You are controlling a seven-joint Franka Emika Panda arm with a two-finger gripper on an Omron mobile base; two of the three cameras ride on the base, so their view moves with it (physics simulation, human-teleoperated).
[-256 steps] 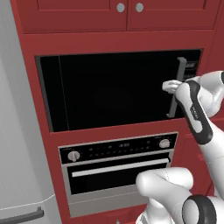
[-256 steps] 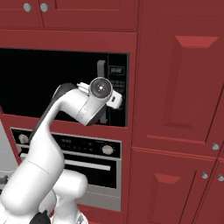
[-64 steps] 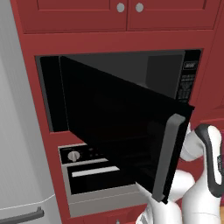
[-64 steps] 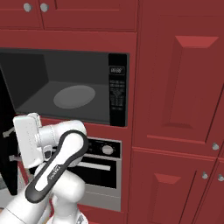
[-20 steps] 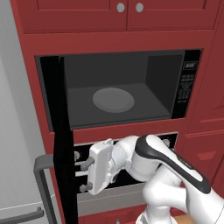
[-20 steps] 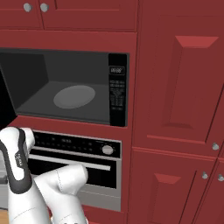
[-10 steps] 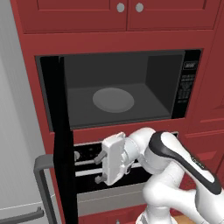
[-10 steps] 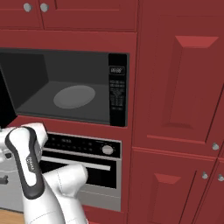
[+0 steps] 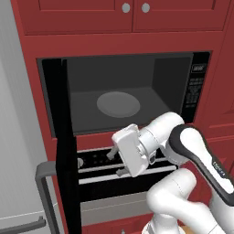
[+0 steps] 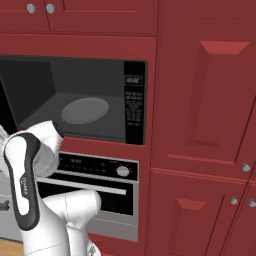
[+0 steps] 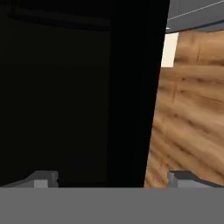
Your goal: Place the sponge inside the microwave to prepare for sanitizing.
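Microwave [image 9: 137, 98] door swung open, tool [image 9: 114, 162] spread (fingertips half-hidden)

The white arm is rising from the lower right of the left base view, bending at a dark elbow joint and reaching leftward at mid-height, with the forearm slanting steeply up to the left. The wrist is turning the boxy white hand toward the left, so that the gripper [image 9: 113, 162] is pointing sideways and slightly downward. Its two fingers [image 9: 111, 154] are standing wide apart, one above the other, and are holding nothing. In the right base view the upper arm is curving up from the lower left, its dark band running down the link.
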